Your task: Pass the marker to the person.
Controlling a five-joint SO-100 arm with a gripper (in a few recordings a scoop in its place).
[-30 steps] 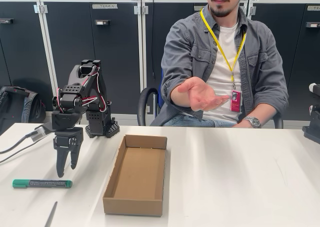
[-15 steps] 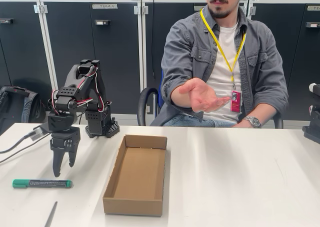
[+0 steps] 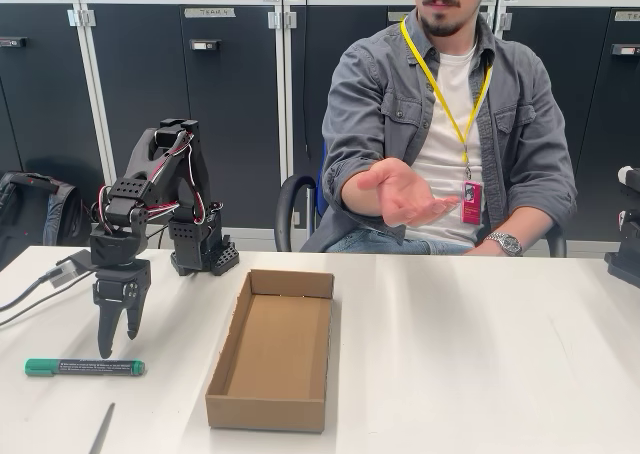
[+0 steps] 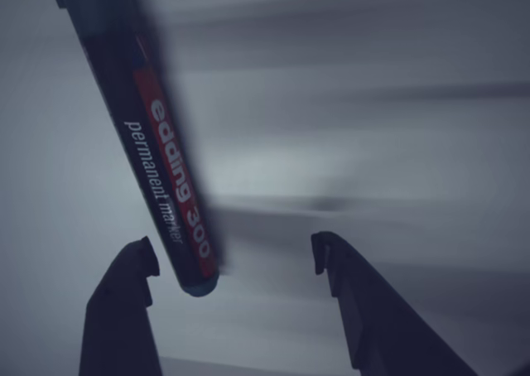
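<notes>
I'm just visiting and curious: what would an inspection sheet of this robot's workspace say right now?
Surface: white table, clean.
Job's things: green marker lying flat at front left; the person sits behind, open hand held out.
Clutter: open cardboard box, empty; thin grey stick at the front edge.
Grippers: gripper open, just above the marker, nothing held.
Cables: cable at far left; red and white wires on the arm.
Surroundings: dark cabinets.

We see the fixed view from the counter's (image 3: 480,354) near edge, at about seated chest height, facing the person (image 3: 450,124) and cabinets behind. The wrist view rides just above the tool (image 4: 232,256), looking steeply down, very close. Both views share the marker (image 3: 85,367) (image 4: 157,161) on the counter.
</notes>
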